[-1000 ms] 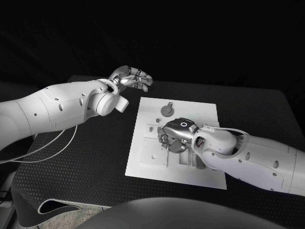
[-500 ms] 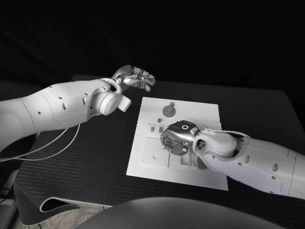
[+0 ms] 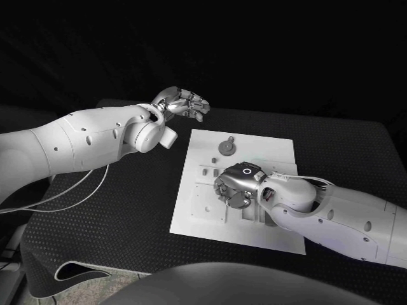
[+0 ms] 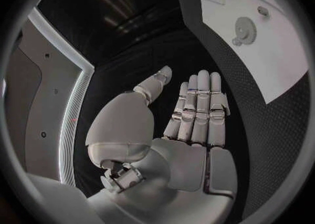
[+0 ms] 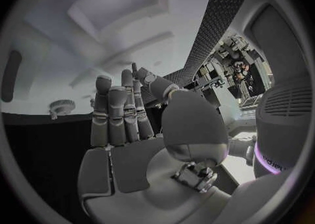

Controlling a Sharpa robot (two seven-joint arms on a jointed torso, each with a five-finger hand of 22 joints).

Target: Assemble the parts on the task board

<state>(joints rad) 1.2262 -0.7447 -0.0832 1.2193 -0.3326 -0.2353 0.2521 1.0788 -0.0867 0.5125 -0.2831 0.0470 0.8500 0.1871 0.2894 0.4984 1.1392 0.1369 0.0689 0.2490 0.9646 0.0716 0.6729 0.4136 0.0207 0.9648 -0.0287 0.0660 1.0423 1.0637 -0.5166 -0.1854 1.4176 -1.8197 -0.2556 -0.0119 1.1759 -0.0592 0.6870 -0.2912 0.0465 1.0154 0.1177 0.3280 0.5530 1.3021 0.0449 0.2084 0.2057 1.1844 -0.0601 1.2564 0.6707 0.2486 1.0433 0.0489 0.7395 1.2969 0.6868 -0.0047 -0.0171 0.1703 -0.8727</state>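
Head view: the black table [image 3: 121,216] carries the white task board [image 3: 199,213] at its middle. The left hand [image 3: 182,103] hovers beyond it, fingers straight, empty. The right hand [image 3: 234,189] sits over the board's centre; its grasp is unclear. A gear-like part [image 3: 226,146] looks light, rigid; pinch its rim.

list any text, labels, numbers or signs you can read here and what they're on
No readable words, numbers or brand marks.
Right hand: a small white ring mark on its dark back, a sign, not text.
Task board: raised shapes and a gear, no legible print.
Left hand: no markings to make out.
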